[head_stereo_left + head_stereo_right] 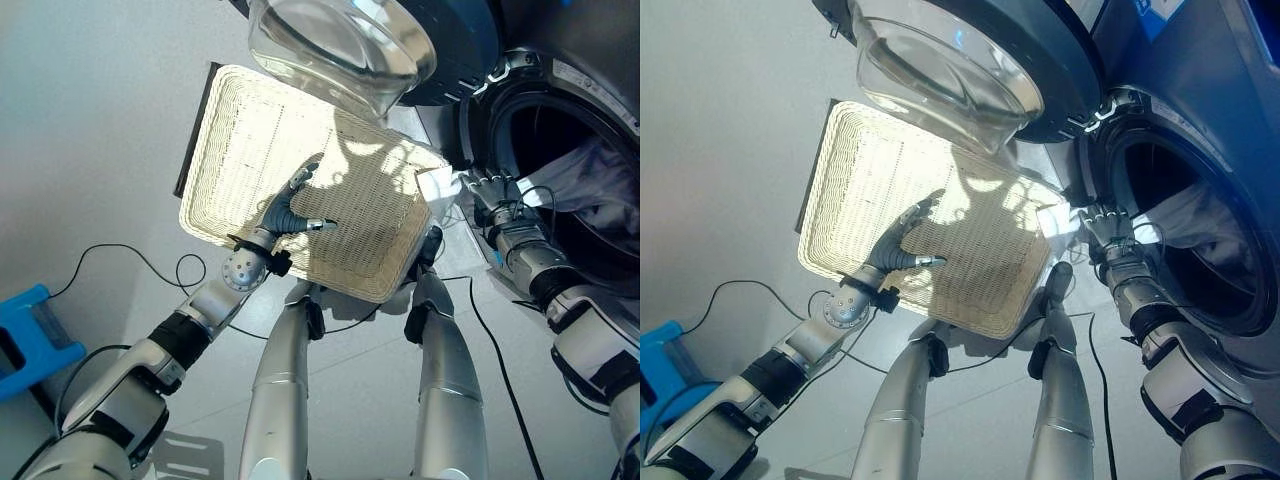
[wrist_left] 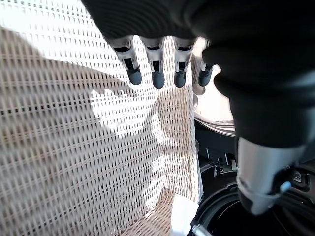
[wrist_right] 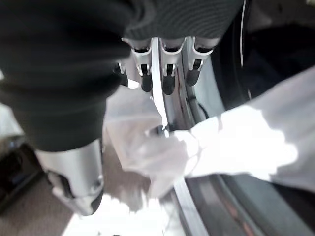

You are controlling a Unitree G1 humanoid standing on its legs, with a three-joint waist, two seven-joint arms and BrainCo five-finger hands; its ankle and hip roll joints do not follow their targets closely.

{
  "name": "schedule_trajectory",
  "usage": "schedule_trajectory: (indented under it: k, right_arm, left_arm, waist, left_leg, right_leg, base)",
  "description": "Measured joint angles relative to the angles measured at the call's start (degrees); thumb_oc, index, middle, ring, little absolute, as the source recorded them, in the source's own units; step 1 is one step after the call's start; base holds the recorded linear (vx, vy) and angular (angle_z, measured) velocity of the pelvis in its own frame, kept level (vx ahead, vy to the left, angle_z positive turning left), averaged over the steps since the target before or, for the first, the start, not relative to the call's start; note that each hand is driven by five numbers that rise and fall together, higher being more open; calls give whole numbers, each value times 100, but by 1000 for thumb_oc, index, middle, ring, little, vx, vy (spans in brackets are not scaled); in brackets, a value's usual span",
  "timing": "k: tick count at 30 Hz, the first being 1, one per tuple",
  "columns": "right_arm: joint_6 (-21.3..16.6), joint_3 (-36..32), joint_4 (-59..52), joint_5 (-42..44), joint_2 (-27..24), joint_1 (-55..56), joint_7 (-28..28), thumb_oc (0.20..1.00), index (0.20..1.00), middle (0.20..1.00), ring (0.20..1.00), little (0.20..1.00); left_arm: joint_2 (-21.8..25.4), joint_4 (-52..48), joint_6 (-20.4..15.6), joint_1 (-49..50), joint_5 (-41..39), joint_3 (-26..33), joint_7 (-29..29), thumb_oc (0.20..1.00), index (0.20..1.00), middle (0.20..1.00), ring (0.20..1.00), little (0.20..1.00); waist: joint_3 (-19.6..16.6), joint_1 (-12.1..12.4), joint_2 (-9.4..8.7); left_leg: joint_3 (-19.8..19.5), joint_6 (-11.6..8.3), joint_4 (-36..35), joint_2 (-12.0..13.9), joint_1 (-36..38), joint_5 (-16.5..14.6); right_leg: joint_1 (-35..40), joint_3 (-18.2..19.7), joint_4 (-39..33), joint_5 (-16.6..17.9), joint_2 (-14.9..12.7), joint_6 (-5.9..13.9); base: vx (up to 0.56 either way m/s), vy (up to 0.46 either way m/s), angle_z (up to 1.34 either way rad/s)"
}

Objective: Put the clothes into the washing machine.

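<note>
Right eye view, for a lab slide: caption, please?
Left hand open over empty cream wicker basket; right hand by white cloth draped from the washing machine's drum opening.

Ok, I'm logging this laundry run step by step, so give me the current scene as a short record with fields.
basket: pale woven basket, no clothes seen in it
left hand: left hand over the basket's weave, fingers relaxed, holding nothing
right hand: right hand at the rim of the drum opening, fingers straight
clothes: white cloth hanging over the rim, partly inside the drum
washing machine: washing machine with its door swung open
task state: cloth not fully inside yet
</note>
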Motion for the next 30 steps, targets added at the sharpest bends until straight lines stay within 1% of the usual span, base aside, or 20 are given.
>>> schedule_trajectory:
  k: [3,5,7,8,10,12,13,14,17,21,30]
  right_arm:
    - [111,-2,144,69,-2,44,408,1000,1000,1000,1000,1000]
    - [151,-7,169,123,-2,36,486,1000,1000,1000,1000,1000]
    - [272,-227,285,441,11,-8,652,1000,1000,1000,1000,1000]
    - [281,-242,327,513,14,-28,670,1000,1000,1000,1000,1000]
    - [286,-473,350,992,68,-68,684,1000,1000,1000,1000,1000]
    - [286,-564,366,1169,95,-95,669,200,200,200,200,200]
    - [260,-795,369,1495,134,-110,560,200,200,200,200,200]
    - [260,-795,369,1495,134,-110,560,200,200,200,200,200]
    - [246,-1049,370,1906,142,-148,310,200,200,200,200,200]
    - [246,-1127,396,1972,141,-193,126,200,200,200,200,200]
    - [263,-1127,451,1990,139,-133,0,200,200,200,200,200]
  left_arm:
    - [-27,-5,1,5,8,3,-1,1000,1000,1000,1000,1000]
    - [-27,-7,1,7,19,3,0,1000,1000,1000,1000,1000]
    - [-41,-13,1,4,29,6,2,1000,1000,1000,1000,1000]
    - [-42,-13,2,4,31,6,2,1000,1000,1000,1000,1000]
    - [-57,-13,5,10,32,4,2,1000,1000,1000,1000,1000]
    - [-62,-14,8,6,32,3,3,1000,1000,1000,1000,1000]
    - [-65,-62,22,6,34,18,8,1000,1000,1000,1000,1000]
    - [-65,-62,22,6,34,18,8,1000,1000,1000,1000,1000]
    - [-68,-249,58,14,39,35,16,1000,1000,1000,1000,1000]
    - [-68,-251,74,12,40,38,60,1000,1000,1000,1000,1000]
    - [-69,-250,114,56,41,26,128,1000,1000,1000,1000,1000]
  waist:
    - [1,28,29]
    - [1,33,30]
    - [3,49,66]
    - [8,52,77]
    - [10,67,105]
    - [6,71,120]
    - [4,71,125]
    - [4,71,125]
    - [4,67,127]
    - [3,47,128]
    - [1,42,131]
  left_leg:
    - [5,-6,-114,-28,-1,50]
    - [11,-6,-142,-36,-7,63]
    - [9,-3,-155,-48,-119,85]
    - [9,-2,-156,-54,-141,89]
    - [13,-2,-165,-63,-189,94]
    - [17,-2,-173,-63,-188,94]
    - [21,-1,-178,-70,-187,94]
    - [21,-1,-178,-70,-187,94]
    - [29,13,-175,-87,-173,104]
    - [31,28,-174,-112,-159,132]
    - [72,40,-164,-128,-92,158]
  right_leg:
    - [-47,-1,-5,-4,-26,3]
    - [-68,0,-5,-5,-36,4]
    - [-185,-1,3,-6,-44,5]
    - [-207,-2,4,-5,-45,4]
    - [-265,4,6,-4,-45,4]
    - [-271,8,6,-4,-48,4]
    - [-274,10,6,-4,-51,4]
    - [-274,10,6,-4,-51,4]
    - [-276,20,43,-5,-75,5]
    - [-279,23,87,-5,-105,5]
    - [-276,83,177,-2,-128,2]
  base:
    - [1,4,1]
    - [0,0,0]
    - [0,0,0]
    - [0,0,0]
    - [0,0,0]
    - [0,0,0]
    - [0,0,0]
    - [0,0,0]
    - [4,26,1]
    - [0,3,1]
    - [0,0,0]
